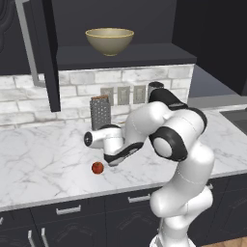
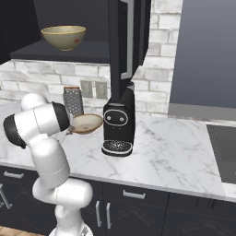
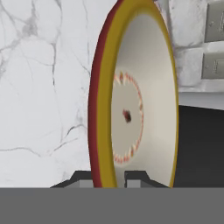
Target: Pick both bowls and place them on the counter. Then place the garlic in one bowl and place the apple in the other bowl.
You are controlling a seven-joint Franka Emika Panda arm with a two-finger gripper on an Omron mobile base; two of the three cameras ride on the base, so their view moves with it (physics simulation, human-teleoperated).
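While the fingers (image 3: 112, 176) pinch the shallow bowl's (image 3: 140, 100) rim, the apple (image 1: 97, 168) rests on the worktop (image 1: 43, 159); deep bowl (image 1: 109, 40) sits on the shelf (image 1: 144, 54).

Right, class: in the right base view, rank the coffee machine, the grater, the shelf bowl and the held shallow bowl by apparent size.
1. coffee machine
2. deep bowl on the shelf
3 and 4. grater and shallow bowl: too alike to rank, the bowl seen at a slant.

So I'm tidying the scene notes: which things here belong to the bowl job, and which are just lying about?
Job:
- shallow bowl, gripped by its rim in the gripper
- deep bowl, up on the shelf
- apple
- counter

Lying about:
- grater
- coffee machine
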